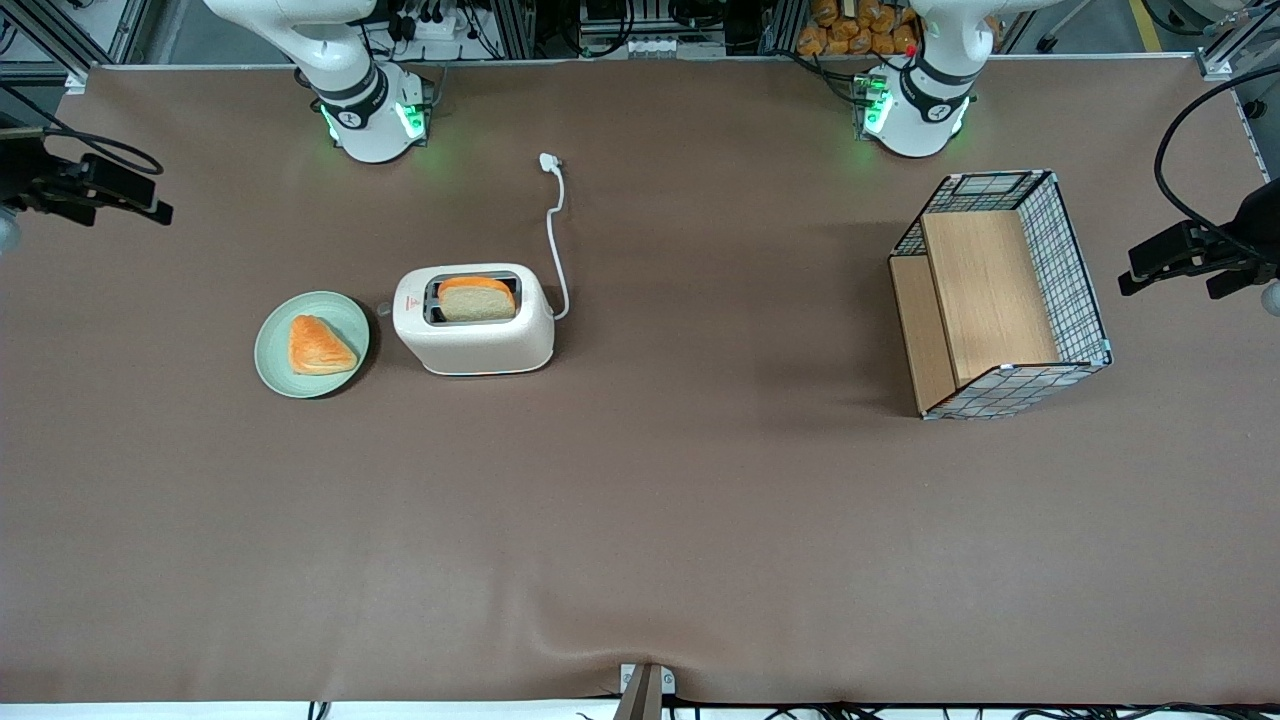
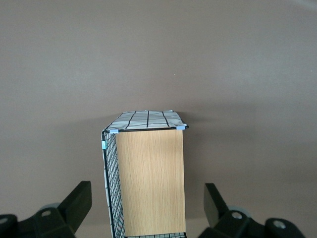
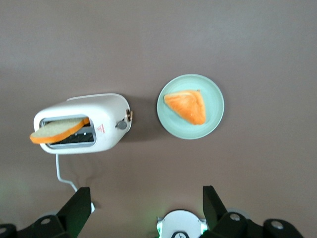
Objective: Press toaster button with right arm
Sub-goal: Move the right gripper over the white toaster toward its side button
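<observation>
The right arm (image 1: pixel 350 70) holds its black two-finger gripper (image 3: pixel 144 192) raised well above the brown surface (image 1: pixel 640 520). It is off toward the working arm's end of the table from the toaster, with its fingers spread wide and nothing between them. Next comes the round pale-green plate (image 1: pixel 272 372), which carries a triangular orange-crusted piece of bread (image 1: pixel 320 346) and sits just beside the toaster on that same end. The small grey toaster button (image 1: pixel 383 308) sticks out of the toaster's narrow end into the slim gap facing the plate, apart from the plate's rim. The cream-white rounded toaster (image 1: pixel 475 340) itself lies with its long axis running along the table from the working arm's end toward the parked arm's end. A slice of bread with an orange crust (image 1: pixel 477 301) stands up out of its slot. From the toaster's other narrow end a white cord (image 1: pixel 553 240) trails away to a loose plug (image 1: pixel 547 160), farther from the front camera than the toaster. Well apart from the toaster, toward the parked arm's end, stands a black wire-mesh basket with wooden panels (image 1: pixel 1078 262). As I judge it, the press has not begun. The button lies below the gripper, on the end of the toaster that faces the working arm's side. So the coming move calls for a descent into the gap beside the plate, followed by a downward push on the lever, without knocking the plate.
</observation>
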{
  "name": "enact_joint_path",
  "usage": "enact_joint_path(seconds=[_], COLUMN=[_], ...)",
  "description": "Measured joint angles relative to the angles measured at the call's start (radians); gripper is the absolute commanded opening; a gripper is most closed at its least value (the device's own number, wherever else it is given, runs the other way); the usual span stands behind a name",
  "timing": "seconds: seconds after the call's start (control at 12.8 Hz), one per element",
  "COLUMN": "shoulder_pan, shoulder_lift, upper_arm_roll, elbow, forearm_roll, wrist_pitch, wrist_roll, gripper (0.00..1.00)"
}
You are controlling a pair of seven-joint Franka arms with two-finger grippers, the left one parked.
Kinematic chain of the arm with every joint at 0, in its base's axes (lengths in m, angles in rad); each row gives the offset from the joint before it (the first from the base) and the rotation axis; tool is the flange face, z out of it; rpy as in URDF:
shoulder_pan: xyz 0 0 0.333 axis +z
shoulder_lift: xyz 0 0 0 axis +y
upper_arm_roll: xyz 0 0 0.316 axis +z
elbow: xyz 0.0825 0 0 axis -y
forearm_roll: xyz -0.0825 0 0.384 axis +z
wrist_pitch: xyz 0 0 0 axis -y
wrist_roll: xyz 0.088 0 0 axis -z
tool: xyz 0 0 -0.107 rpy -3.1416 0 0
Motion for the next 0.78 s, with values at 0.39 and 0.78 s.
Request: enact_joint_path(seconds=[0.39,0.78], shoulder_pan=[0.008,0.027], shoulder_lift=[0.039,0.079], upper_arm_roll=[0.001,0.003], elbow=[-0.033,-0.157], forearm_roll=[0.098,0.25], wrist_pitch=[-0.052,-0.056], wrist_roll=[0.0,-0.001], gripper=[0.9,0.65])
